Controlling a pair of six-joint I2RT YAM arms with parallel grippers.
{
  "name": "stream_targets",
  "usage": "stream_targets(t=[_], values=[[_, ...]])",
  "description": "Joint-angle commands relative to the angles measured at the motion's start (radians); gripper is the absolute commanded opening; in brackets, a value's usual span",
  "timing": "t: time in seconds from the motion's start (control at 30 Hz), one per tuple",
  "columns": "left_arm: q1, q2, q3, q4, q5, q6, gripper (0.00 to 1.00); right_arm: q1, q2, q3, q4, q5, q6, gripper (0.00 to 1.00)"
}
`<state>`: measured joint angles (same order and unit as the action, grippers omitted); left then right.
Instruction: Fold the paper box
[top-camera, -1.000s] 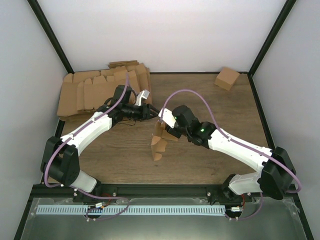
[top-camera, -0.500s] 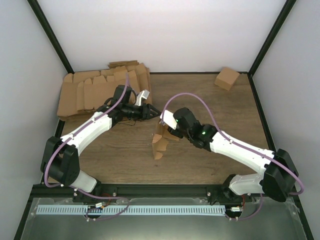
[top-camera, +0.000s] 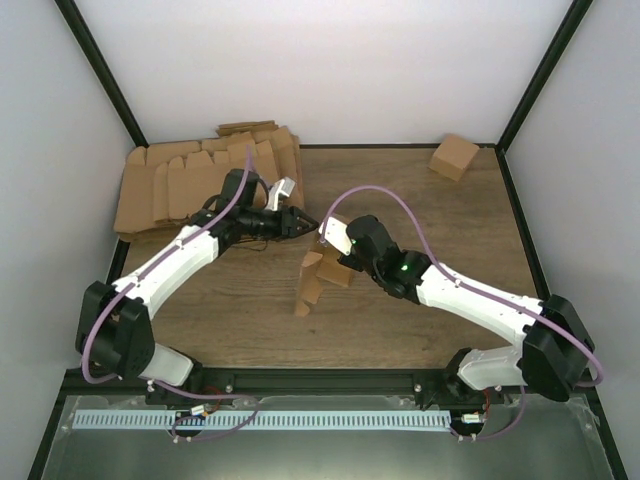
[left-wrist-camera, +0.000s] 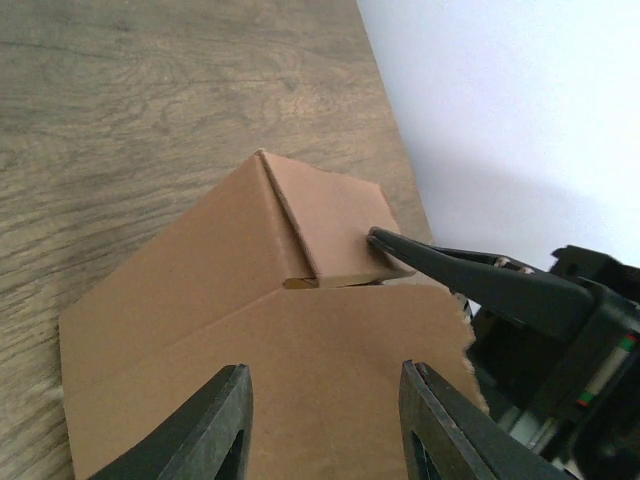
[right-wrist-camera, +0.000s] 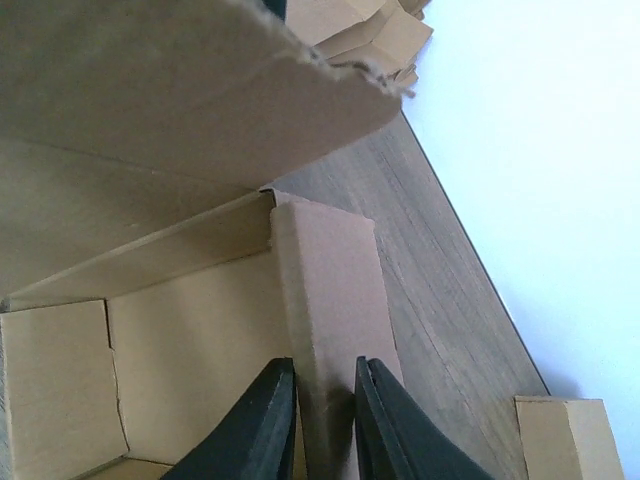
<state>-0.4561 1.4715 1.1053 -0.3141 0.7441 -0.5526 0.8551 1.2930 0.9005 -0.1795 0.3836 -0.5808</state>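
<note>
The paper box (top-camera: 311, 281), a half-formed brown carton with loose flaps, stands mid-table. In the right wrist view I look into its open inside (right-wrist-camera: 190, 340). My right gripper (right-wrist-camera: 325, 378) is shut on a narrow upright flap (right-wrist-camera: 330, 270) of it, and from above that gripper (top-camera: 334, 252) sits at the box's upper right. My left gripper (top-camera: 297, 222) hovers just beyond the box's far side, open. In the left wrist view its fingers (left-wrist-camera: 228, 420) frame a broad brown panel (left-wrist-camera: 300, 370) without touching it. There the right gripper's black finger (left-wrist-camera: 450, 272) pinches the flap.
A thick pile of brown cardboard blanks (top-camera: 200, 178) lies at the back left, also seen in the right wrist view (right-wrist-camera: 360, 25). A small cube-like carton (top-camera: 453, 156) sits at the back right corner (right-wrist-camera: 565, 435). White walls and black frame posts enclose the table.
My right gripper has closed on the box's flap. The box has tipped and shifted a little to the left. The left gripper has barely moved, still open.
</note>
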Motion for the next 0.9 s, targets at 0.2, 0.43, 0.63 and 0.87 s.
stream_targets(t=[0.2,0.43,0.63,0.87], values=[[0.046,-0.054,0.011,-0.014,-0.014,0.029,0.43,0.010,0.027,-0.003,0.051,0.003,0.001,0.23],[0.074,-0.049,-0.051,0.037,-0.025,0.017,0.46,0.010,0.048,-0.005,0.045,-0.001,0.014,0.23],[0.075,-0.014,-0.083,0.077,-0.042,0.008,0.46,0.010,0.060,-0.008,0.046,-0.011,0.021,0.24],[0.069,0.049,-0.084,0.116,-0.025,-0.001,0.46,0.010,0.076,-0.006,0.052,0.001,0.009,0.31]])
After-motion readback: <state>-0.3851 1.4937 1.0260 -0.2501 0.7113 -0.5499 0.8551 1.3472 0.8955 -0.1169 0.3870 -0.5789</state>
